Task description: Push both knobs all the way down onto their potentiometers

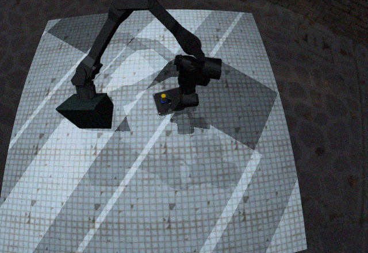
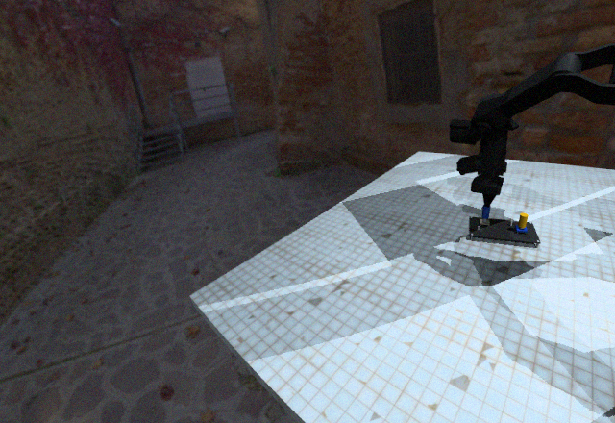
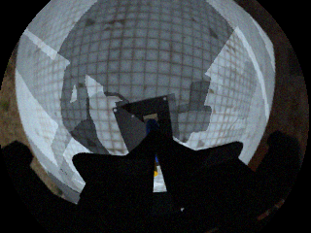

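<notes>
one board (image 1: 172, 94) (image 2: 496, 233) (image 3: 128, 128) bearing yellow knob (image 1: 163, 96) (image 2: 523, 220) (image 3: 155, 173), blue knob (image 2: 485, 212) (image 3: 152, 127), closed claw (image 1: 180, 105) (image 2: 487, 203) (image 3: 155, 134) above blue

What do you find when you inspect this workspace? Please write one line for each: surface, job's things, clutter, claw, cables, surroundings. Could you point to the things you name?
Surface: pale gridded table top (image 1: 125, 214) (image 2: 347, 309) with small dark flecks, crossed by shadows.
Job's things: dark circuit board (image 1: 175, 93) (image 2: 496, 236) (image 3: 127, 127) on the table; yellow knob (image 1: 163, 95) (image 2: 523, 220) upright above a blue base; blue knob (image 2: 485, 211) (image 3: 152, 127) upright above a beige base. Whether either is fully seated, I cannot tell.
Clutter: nothing seen.
Claw: closed, empty, its tip (image 2: 487, 204) at the blue knob's top.
Cables: nothing seen.
Surroundings: stone paving, brick wall, metal railing.
</notes>
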